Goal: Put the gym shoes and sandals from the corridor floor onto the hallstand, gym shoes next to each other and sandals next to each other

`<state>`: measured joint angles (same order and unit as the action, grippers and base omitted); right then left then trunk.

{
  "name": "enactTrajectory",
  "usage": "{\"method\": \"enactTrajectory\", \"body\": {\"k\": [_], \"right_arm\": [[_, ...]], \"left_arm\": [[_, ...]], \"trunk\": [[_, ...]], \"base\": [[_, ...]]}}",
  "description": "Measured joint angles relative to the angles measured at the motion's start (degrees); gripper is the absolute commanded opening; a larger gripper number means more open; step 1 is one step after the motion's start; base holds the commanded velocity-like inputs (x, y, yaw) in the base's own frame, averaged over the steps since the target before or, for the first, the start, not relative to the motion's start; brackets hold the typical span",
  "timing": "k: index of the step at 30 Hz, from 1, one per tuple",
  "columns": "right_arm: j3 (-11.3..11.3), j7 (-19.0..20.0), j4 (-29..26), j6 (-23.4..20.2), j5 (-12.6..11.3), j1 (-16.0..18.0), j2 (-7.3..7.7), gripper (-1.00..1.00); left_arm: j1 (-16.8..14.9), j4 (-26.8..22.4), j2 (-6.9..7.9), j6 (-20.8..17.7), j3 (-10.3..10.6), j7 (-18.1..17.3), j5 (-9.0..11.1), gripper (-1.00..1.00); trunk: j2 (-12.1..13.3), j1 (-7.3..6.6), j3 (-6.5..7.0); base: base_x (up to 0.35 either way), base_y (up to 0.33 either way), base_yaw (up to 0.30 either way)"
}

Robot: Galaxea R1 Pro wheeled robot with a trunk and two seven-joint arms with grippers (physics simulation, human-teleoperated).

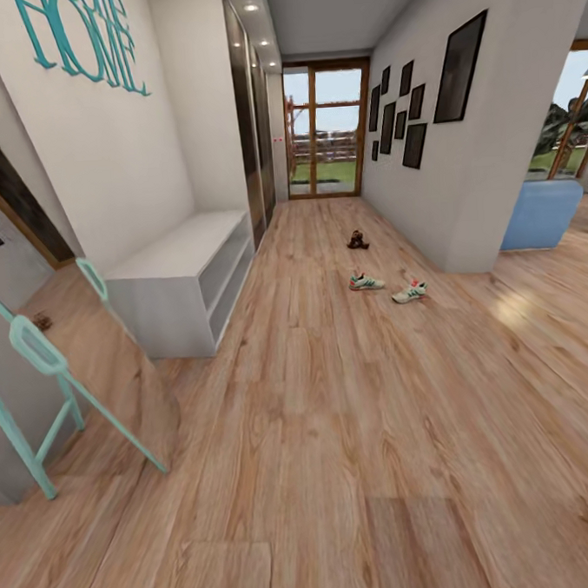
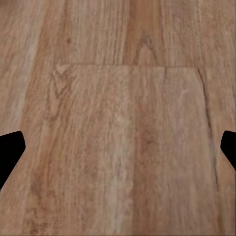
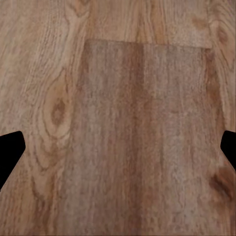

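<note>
Two cream-white gym shoes lie apart on the wood plank corridor floor (image 1: 337, 430), one (image 1: 365, 282) to the left of the other (image 1: 410, 292). Just beyond them sits a dark brown sandal (image 1: 357, 240); whether it is one or a pair is too small to tell. The pale hallstand (image 1: 186, 244) stands against the left wall, its bench top and open shelves bare. In the left wrist view my left gripper (image 2: 118, 147) is open over bare planks, its black fingertips (image 2: 10, 150) at the frame's edges. My right gripper (image 3: 118, 147) is open the same way over bare floor.
A teal-framed standing mirror stands near left. A small brown object (image 1: 42, 322) and a doorway are reflected in it. A blue seat (image 1: 541, 214) sits past the right wall's corner. A glass door (image 1: 323, 131) ends the corridor.
</note>
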<state>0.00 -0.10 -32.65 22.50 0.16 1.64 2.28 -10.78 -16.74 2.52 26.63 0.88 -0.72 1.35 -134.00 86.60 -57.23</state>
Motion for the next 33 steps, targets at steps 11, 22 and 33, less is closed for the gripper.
{"method": "enactTrajectory", "body": {"k": [11,22,33], "right_arm": [[0.1,0.0,0.0,0.0,0.1,0.0,0.00,1.00],[0.1,-0.1,0.1,0.0,0.0,0.0,0.00,1.00],[0.1,-0.1,0.1,0.0,0.0,0.0,0.00,1.00]], "left_arm": [[0.0,0.0,0.01,0.0,0.0,0.0,0.0,1.00],[0.0,0.0,0.01,0.0,0.0,0.0,0.0,1.00],[0.0,0.1,0.09,0.0,0.0,0.0,0.0,1.00]], "trunk": [[0.0,0.00,0.00],[0.0,0.00,0.00],[0.0,0.00,0.00]], "base": [[0.339,-0.084,0.000],[0.339,-0.075,0.000],[0.339,-0.032,-0.104]]}}
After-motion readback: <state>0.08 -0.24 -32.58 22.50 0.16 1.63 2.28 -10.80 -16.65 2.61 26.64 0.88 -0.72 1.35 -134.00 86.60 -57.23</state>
